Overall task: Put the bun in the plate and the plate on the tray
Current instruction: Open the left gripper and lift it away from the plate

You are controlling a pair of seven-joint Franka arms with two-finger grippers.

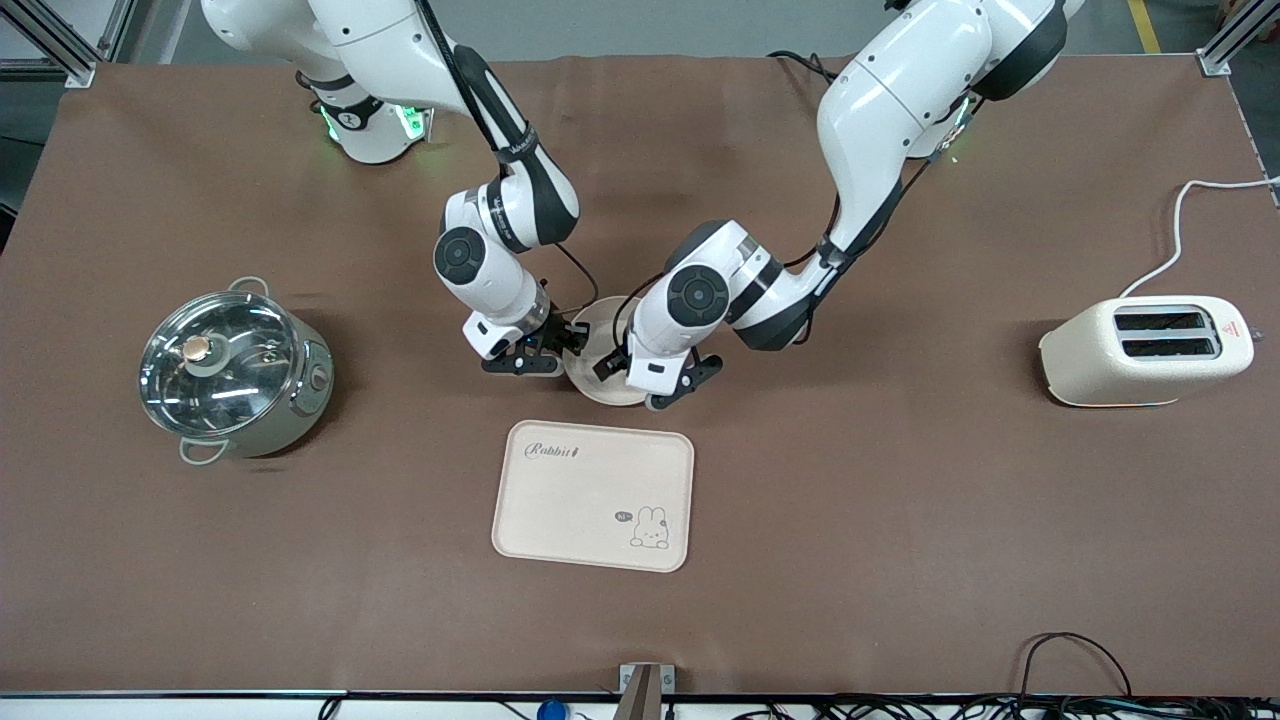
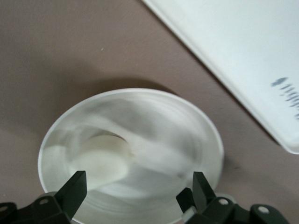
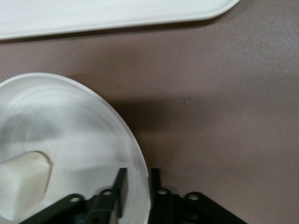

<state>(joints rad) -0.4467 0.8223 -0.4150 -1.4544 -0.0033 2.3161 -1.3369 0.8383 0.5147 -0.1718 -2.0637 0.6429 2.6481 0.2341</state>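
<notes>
Bun (image 2: pixel 100 161) lay inside the round plate (image 1: pixel 597 320), which sat on the brown table (image 1: pixel 900 500) just farther from the front camera than the Rabbit tray (image 1: pixel 592 495). The right gripper (image 3: pixel 135 186) was pinched narrow on the plate's rim at the right arm's end. The left gripper (image 2: pixel 135 191) hung low over the plate, its fingers (image 2: pixel 74 189) spread wide across the dish.

A brown mat covers the table (image 1: pixel 900 560), with aluminium frame posts (image 1: pixel 60 40) at its corners by the robots' bases, grey floor with a yellow line (image 1: pixel 1145 25) there, and black cables (image 1: pixel 1080 700) trailing along the edge nearest the front camera.
</notes>
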